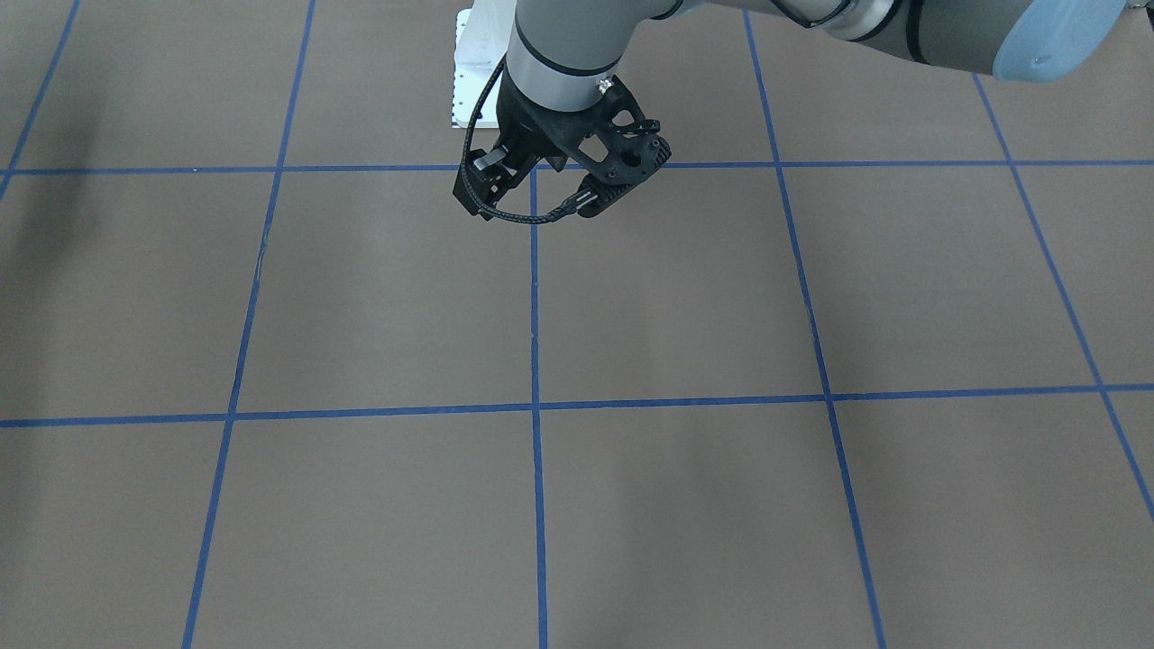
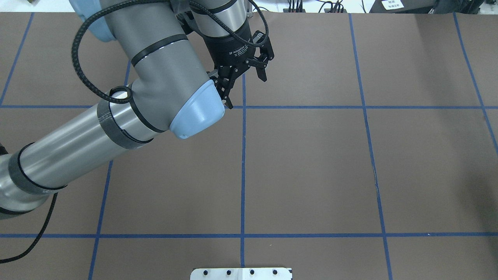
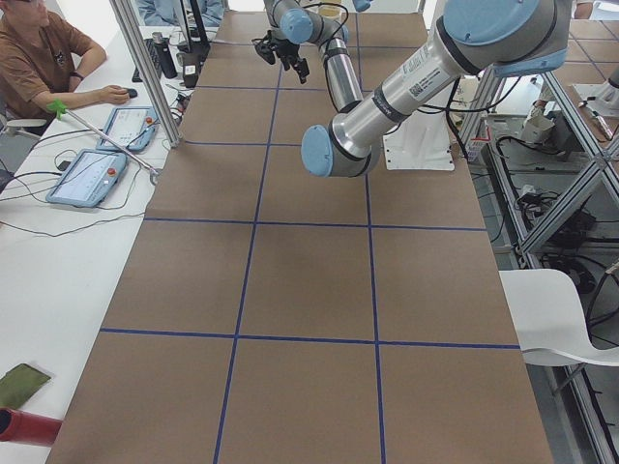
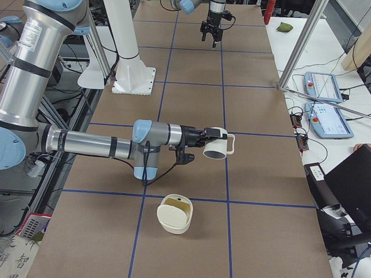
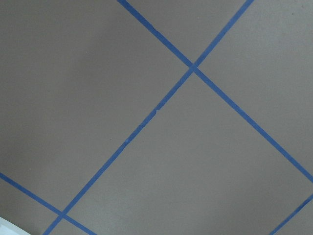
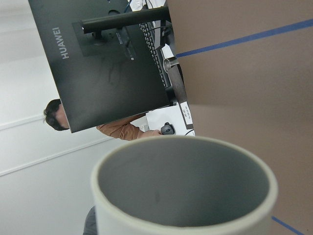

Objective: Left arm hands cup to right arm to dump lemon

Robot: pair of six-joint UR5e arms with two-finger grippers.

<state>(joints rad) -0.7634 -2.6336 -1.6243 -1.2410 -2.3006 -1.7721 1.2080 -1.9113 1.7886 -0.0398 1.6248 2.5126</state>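
The handover looks complete. The left gripper [image 2: 245, 86] hangs spread and empty over the far end of the surface [image 2: 311, 163]. The cup [image 4: 218, 149] is tipped sideways at the right gripper [image 4: 204, 139], and that gripper holds it. A cream container with a whitish piece across it, likely a lid, stands near the cup, and what the yellowish area in it is cannot be told. The next move probably calls for righting the cup.

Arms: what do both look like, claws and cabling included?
Both arms are grey tubes with pale blue joint caps. The left arm carries a looped black braided cable and a black linkage claw with a holed black bracket. The right arm has a black claw.
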